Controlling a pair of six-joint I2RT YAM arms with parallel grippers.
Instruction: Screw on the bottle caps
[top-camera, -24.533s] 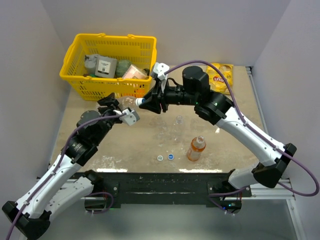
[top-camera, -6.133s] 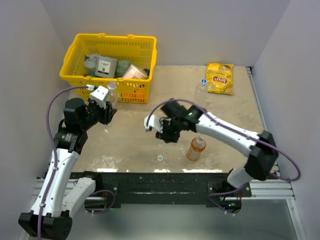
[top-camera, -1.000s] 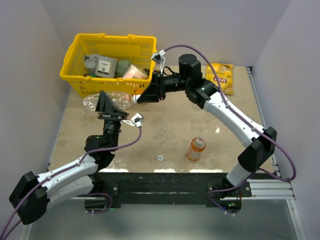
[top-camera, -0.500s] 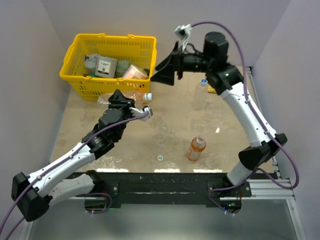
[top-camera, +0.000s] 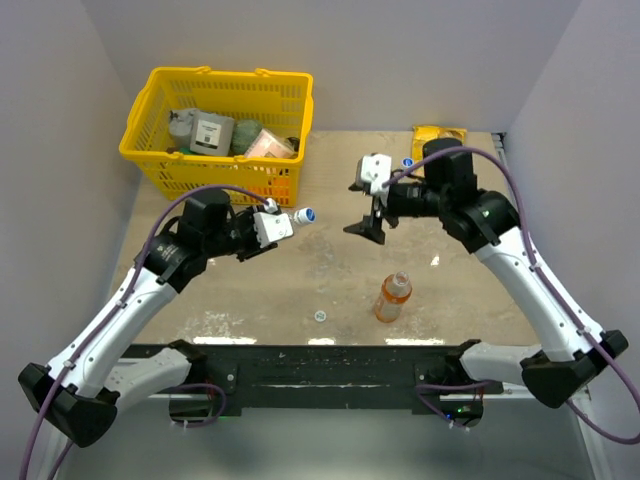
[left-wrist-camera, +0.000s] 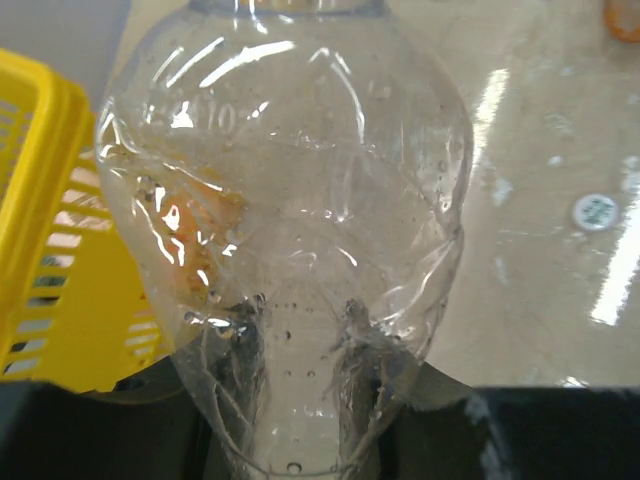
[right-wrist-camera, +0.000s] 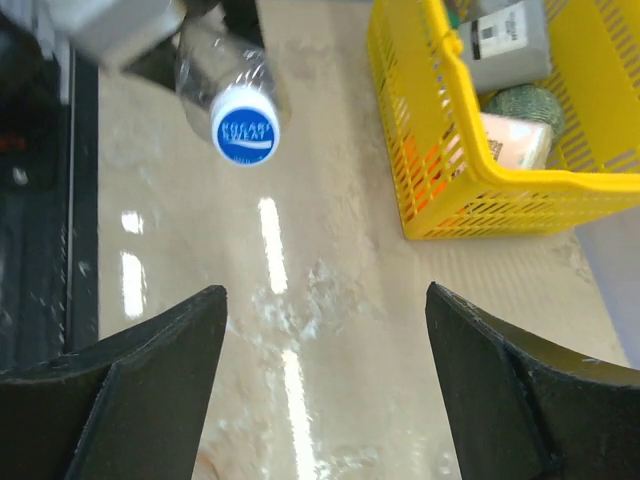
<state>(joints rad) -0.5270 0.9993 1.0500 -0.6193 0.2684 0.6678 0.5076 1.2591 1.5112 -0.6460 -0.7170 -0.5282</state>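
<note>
Nearest us, one whitish-grey round plastic screw cap (top-camera: 319, 317), lying loose on the table, well apart from both arms. Just beyond, one small orange plastic bottle (top-camera: 392, 298), upright, its neck apparently uncapped; we judge a sweeping arm could topple it. Left gripper (top-camera: 268, 224): jaws pinching one clear thin-walled plastic bottle (left-wrist-camera: 300, 200), held level in the air, blue round screw cap (right-wrist-camera: 245, 126) on its mouth. The wall dents under the grip, so we fear it twisting or slipping during tightening. Right gripper (right-wrist-camera: 325, 300): jaws spread, empty, facing that cap but apart. Farther, yellow plastic basket (top-camera: 200, 172): grey labelled box (top-camera: 211, 133), pinkish packet (top-camera: 268, 145), other goods indistinct. Behind the right gripper, a second blue-capped clear bottle (top-camera: 407, 162).
</note>
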